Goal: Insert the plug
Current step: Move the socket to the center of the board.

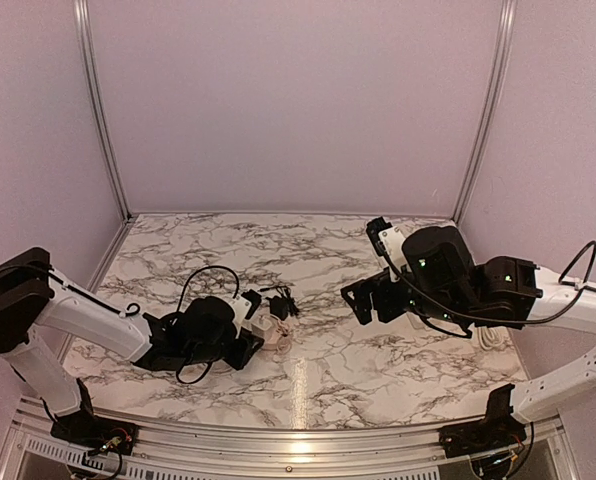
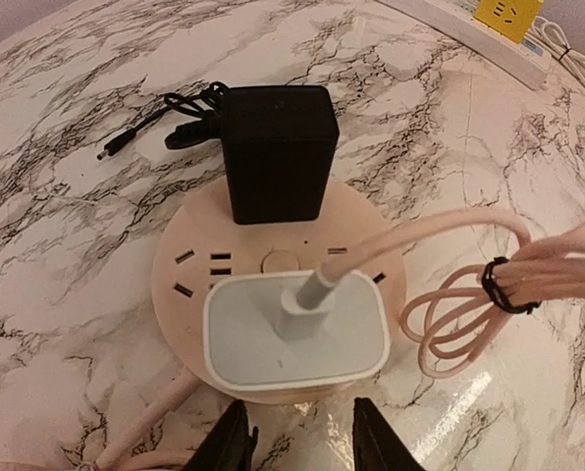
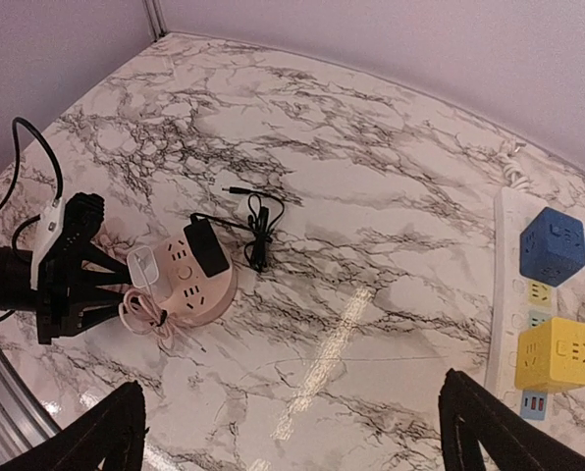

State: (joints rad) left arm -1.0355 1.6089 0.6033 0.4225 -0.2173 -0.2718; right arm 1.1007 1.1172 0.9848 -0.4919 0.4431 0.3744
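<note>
A white plug (image 2: pixel 292 339) with a pink cable (image 2: pixel 489 294) sits on the near side of a round pink socket hub (image 2: pixel 189 275); its prongs are hidden. A black adapter (image 2: pixel 278 152) stands in the hub's far side. My left gripper (image 2: pixel 297 432) is just short of the white plug, jaws apart with nothing between them and touching nothing. From above, the left gripper (image 1: pixel 248 345) lies beside the hub (image 1: pixel 271 330). My right gripper (image 3: pixel 292 432) hangs wide open over bare marble, far from the hub (image 3: pixel 189 280).
The black adapter's thin cable (image 3: pixel 258 231) lies coiled on the table beyond the hub. A white power strip (image 3: pixel 508 285) with a blue cube (image 3: pixel 553 245) and a yellow cube (image 3: pixel 556 353) runs along the right side. Walls enclose the table.
</note>
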